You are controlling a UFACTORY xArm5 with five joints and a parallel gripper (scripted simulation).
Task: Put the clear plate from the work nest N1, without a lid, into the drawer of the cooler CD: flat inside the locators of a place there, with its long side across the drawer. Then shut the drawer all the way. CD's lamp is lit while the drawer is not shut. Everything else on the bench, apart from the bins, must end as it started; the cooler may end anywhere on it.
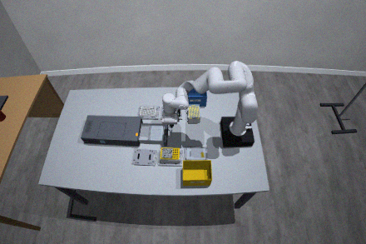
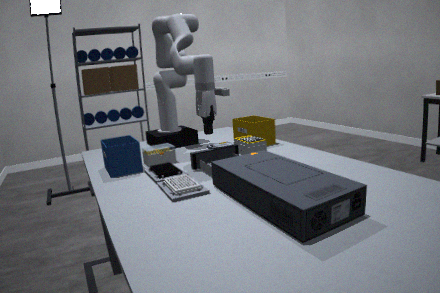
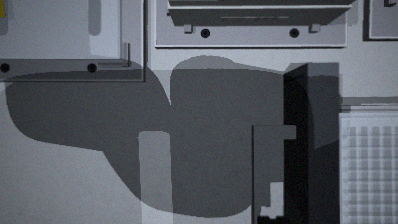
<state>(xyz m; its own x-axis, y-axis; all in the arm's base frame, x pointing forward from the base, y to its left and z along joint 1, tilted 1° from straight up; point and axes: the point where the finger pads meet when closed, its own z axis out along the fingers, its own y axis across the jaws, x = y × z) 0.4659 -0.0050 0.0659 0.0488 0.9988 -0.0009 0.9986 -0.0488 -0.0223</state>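
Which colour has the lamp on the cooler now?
Orange: the lamp glows, best seen in the top view.

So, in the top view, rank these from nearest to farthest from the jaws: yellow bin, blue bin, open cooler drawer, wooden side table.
Measured from the gripper, jaws shut on nothing:
1. Open cooler drawer, just left of it.
2. Blue bin, behind and to the right.
3. Yellow bin, at the bench's front edge.
4. Wooden side table, off the bench, far left.
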